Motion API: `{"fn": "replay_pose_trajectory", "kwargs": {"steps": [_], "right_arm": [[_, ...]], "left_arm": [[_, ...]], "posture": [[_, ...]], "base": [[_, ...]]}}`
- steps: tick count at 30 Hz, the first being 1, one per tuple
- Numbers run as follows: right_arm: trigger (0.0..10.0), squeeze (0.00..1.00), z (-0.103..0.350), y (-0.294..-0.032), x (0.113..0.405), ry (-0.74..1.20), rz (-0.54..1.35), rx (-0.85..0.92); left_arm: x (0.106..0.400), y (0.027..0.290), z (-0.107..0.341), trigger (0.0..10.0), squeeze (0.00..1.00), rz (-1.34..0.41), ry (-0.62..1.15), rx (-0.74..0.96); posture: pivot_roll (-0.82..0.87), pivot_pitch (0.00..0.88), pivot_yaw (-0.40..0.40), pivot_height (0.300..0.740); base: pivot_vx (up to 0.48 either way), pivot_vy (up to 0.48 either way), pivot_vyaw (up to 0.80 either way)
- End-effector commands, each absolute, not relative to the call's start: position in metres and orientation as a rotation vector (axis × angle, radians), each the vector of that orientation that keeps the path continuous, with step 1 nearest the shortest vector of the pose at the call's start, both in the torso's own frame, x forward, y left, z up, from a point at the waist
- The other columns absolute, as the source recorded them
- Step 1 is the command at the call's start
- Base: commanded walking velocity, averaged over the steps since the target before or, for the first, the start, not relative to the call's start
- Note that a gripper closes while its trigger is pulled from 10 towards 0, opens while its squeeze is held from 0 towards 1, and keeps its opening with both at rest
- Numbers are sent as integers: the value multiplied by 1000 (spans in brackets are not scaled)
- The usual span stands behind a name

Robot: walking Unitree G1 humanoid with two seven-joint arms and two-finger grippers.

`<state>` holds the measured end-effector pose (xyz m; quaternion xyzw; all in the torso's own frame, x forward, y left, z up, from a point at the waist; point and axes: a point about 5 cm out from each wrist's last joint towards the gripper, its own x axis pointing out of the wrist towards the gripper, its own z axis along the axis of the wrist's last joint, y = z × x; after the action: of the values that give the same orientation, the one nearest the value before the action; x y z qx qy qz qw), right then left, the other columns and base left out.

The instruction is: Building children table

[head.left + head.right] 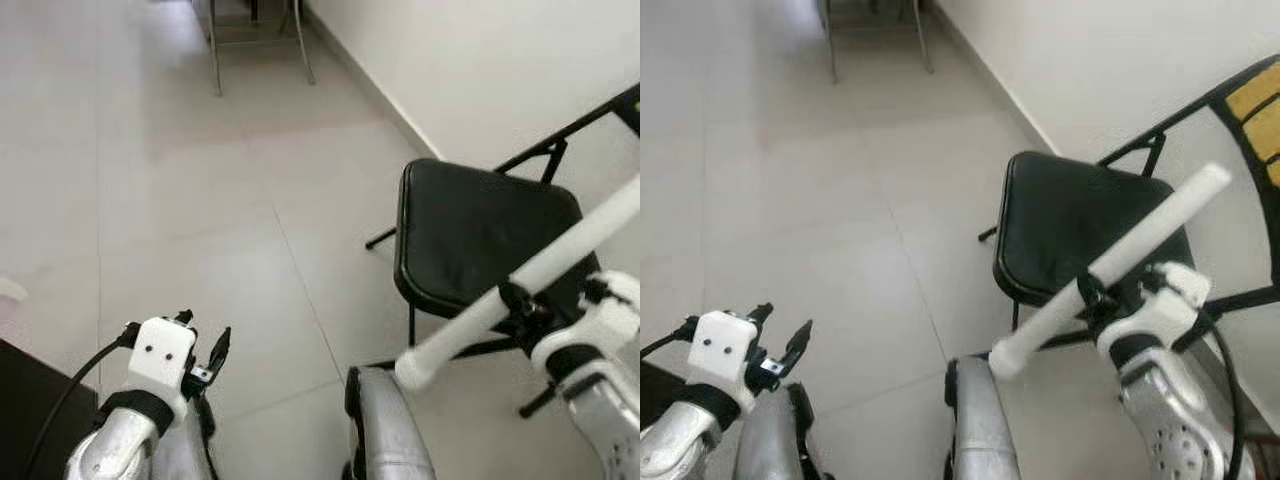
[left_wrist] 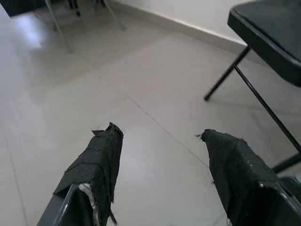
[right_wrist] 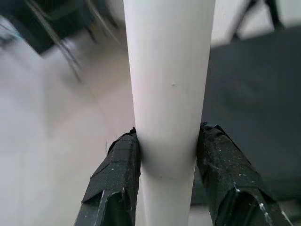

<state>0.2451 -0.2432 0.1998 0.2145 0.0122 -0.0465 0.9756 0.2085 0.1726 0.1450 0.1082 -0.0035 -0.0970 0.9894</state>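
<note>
A white cylindrical table leg point(image 1: 520, 285) slants from low centre up toward the right, over a black folding chair. My right gripper point(image 1: 522, 308) is shut on it near its middle; the right wrist view shows the leg point(image 3: 169, 84) pinched between both black fingers point(image 3: 117, 183). My left gripper point(image 1: 205, 355) is at the lower left above the tiled floor, open with nothing between its fingers point(image 2: 96, 165).
The black folding chair point(image 1: 480, 235) stands against the white wall at right. Metal legs of another piece of furniture point(image 1: 255, 45) stand at the far end of the floor. A dark object's corner point(image 1: 25, 395) sits at the lower left. Pale tiles point(image 1: 200, 200) stretch ahead.
</note>
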Motion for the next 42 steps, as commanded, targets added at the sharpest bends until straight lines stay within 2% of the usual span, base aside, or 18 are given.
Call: {"fn": "replay_pose_trajectory", "kwargs": {"steps": [1, 8, 11, 15, 17, 19, 20, 21, 22, 29, 37, 42], "right_arm": [[0, 0, 208, -244, 251, -12, -72, 416], [0, 0, 242, -243, 272, -121, 61, 434], [0, 0, 247, -233, 278, -135, 120, 447], [0, 0, 242, -199, 288, -105, 242, 468], [0, 0, 239, -193, 289, -97, 259, 473], [0, 0, 232, -170, 289, -67, 320, 483], [0, 0, 232, -170, 289, -67, 320, 483], [0, 0, 228, -148, 289, -43, 393, 489], [0, 0, 227, -138, 287, -36, 439, 489], [0, 0, 232, -106, 281, -46, 607, 482], [0, 0, 239, -92, 280, -82, 687, 481], [0, 0, 241, -85, 276, -96, 729, 480]], "left_arm": [[210, 173, 141, 10000, 0, -198, 4, 217], [216, 177, 144, 10000, 0, -188, -17, 226], [219, 179, 146, 10000, 0, -185, -31, 229], [231, 179, 159, 10000, 0, -223, -83, 225], [233, 178, 161, 10000, 0, -234, -91, 226], [238, 174, 165, 10000, 0, -291, -107, 219], [238, 174, 165, 10000, 0, -291, -107, 219], [243, 169, 168, 10000, 0, -349, -117, 218], [245, 166, 169, 10000, 0, -378, -122, 222], [258, 160, 176, 10000, 0, -450, -147, 237], [267, 150, 169, 10000, 0, -523, -122, 177], [271, 143, 161, 10000, 0, -567, -87, 118]], "posture": [[-114, 87, -70, 585], [-95, 50, -66, 615], [-90, 39, -66, 624], [-73, 0, -56, 644], [-73, 0, -56, 649], [-65, 0, -41, 659], [-65, 0, -41, 659], [-62, 0, -33, 669], [-62, 0, -31, 674], [-60, 0, -13, 703], [-65, 0, 1, 738], [-66, 0, 3, 740]], "base": [[0, 0, 0], [0, 0, 0], [0, 0, 0], [0, 0, 0], [0, 0, 0], [0, 0, 0], [0, 0, 0], [0, 0, 0], [0, 0, 0], [0, 0, 0], [0, 0, 0], [0, 0, 0]]}}
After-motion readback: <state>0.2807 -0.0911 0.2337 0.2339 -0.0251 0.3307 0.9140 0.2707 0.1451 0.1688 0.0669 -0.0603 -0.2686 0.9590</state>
